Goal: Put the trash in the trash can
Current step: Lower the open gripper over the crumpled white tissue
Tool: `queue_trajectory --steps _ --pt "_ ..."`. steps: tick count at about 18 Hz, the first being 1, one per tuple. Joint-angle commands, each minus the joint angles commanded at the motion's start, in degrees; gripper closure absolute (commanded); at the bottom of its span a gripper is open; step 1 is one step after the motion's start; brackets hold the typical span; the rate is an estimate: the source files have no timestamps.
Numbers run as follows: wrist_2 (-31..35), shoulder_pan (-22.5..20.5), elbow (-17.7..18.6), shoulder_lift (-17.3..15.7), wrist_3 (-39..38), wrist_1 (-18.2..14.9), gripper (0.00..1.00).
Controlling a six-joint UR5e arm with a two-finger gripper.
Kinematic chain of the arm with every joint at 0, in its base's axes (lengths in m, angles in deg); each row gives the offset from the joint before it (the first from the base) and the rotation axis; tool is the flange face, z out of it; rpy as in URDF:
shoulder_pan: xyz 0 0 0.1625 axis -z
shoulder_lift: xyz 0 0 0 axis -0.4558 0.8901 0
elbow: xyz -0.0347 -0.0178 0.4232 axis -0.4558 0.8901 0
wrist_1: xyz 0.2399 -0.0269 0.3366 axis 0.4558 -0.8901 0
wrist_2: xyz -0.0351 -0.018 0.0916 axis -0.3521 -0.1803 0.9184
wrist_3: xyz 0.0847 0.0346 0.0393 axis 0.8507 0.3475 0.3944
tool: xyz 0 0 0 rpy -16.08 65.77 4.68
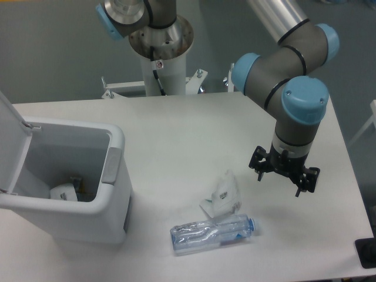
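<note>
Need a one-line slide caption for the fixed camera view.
UR5e claw hovers over table near crushed bottle and wrapper; open trash can at left.

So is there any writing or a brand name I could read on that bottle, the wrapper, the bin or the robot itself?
None can be read.
Bottle: no label visible, only a small blue spot.
Wrapper: a small dark mark, too small to read.
Trash can: no lettering visible on its side; a white item inside is also unreadable.
Robot arm and gripper: no visible markings.
</note>
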Motion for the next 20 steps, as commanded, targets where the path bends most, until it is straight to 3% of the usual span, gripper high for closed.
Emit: queue_trajectory --steps 5,7,9,12,14,20 --pt "1.7 1.3 0.3 0.4 -3.2 0.5 0.00" --pt "1.3 1.9 2.5 -0.4 -4.2 1.7 0.00" --pt "1.1 2.5 6.2 -1.8 -4.4 5.1 0.00" --pt "1.4 4.1 15.4 -4.8 -4.6 11.7 0.00" --pt "1.5 4.3 18.8 -5.5 -4.5 12.8 0.00" --pt "1.0 5.8 19.8 -2.6 -3.7 13.3 0.00"
